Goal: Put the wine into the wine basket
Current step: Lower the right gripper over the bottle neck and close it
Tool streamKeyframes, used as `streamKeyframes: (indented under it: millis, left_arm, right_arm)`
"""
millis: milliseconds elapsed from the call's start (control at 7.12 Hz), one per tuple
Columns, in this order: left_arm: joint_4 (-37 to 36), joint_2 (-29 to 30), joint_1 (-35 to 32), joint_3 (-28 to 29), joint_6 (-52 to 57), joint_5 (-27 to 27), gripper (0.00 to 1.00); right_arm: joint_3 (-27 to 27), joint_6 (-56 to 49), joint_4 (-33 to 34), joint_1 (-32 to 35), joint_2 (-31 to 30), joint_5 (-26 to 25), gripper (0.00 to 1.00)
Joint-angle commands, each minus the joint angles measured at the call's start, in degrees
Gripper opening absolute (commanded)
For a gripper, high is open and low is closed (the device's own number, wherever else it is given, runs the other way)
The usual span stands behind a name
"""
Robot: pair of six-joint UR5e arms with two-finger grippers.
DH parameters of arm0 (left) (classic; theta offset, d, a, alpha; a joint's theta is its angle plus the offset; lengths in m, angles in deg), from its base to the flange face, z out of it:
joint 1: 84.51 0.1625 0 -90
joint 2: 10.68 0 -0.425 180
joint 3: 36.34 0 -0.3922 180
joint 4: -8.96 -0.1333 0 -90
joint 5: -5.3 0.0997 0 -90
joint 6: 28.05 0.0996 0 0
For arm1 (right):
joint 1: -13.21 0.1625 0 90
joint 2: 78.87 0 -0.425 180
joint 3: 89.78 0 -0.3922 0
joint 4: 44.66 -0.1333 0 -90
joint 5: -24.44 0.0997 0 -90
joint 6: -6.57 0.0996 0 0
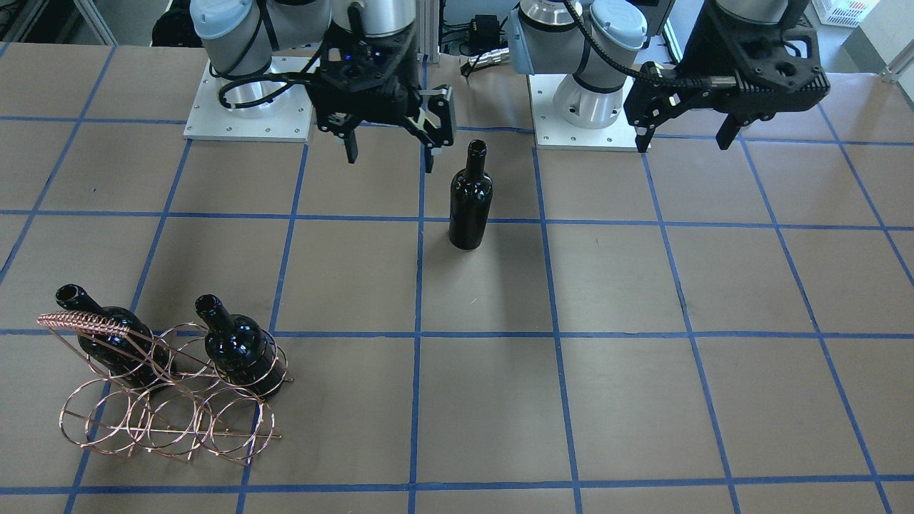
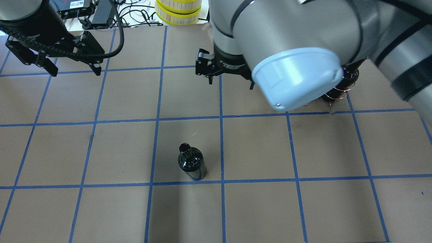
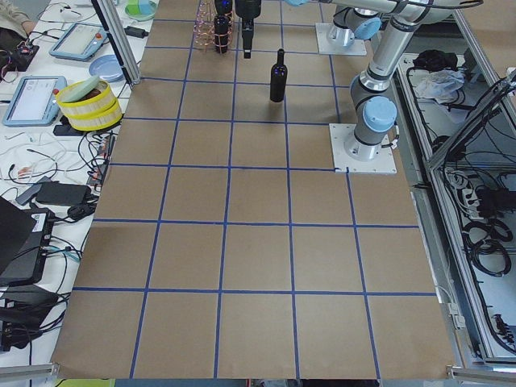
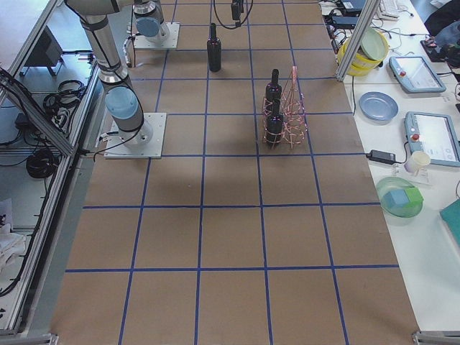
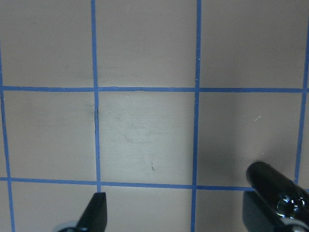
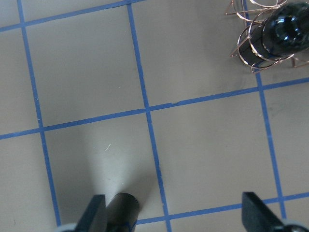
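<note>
- Plainly, the wine (image 1: 470, 203) stands upright and alone on the surface (image 1: 643, 285), near the middle and close to a crossing of the blue grid lines (image 1: 643, 223).
- It is well apart from the wine basket (image 1: 168, 400), which sits toward the robot's right, on the far side of the surface from the robot.
- Two other bottles (image 1: 239, 350) each stand in a ring of the basket's row nearer the robot; the other rings that show hold nothing.
- The right hand (image 1: 390, 153) hangs above the surface near the wine without touching it. Its fingers are spread wide with nothing between them. In the right wrist view the bottle's base shows at the lower edge, just beside one finger.
- The left hand (image 1: 684, 139) hovers well apart from the wine, fingers likewise wide apart and holding nothing.
</note>
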Motion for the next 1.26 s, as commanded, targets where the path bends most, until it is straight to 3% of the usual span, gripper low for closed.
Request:
streamKeyframes:
  millis: [0,422,703,1124]
  left_arm:
    - [1.4,-0.5,2.3,-0.3,3.7,1.6,1.00]
    - [1.6,-0.8,2.5,-0.5,7.6,1.6,1.00]
    - [1.6,-1.0,2.5,-0.6,7.7,1.6,1.00]
    - [1.5,-1.1,2.5,-0.6,7.7,1.5,1.00]
  right_arm:
    - [2.1,7.5,0.5,6.0,4.0,0.0,1.00]
    - [1.5,7.6,-0.7,11.1,5.7,-0.8,1.00]
    - [-1.7,0.7,0.2,11.6,6.2,1.5,1.00]
    - [-4.8,0.6,0.3,11.7,6.4,2.5,1.00]
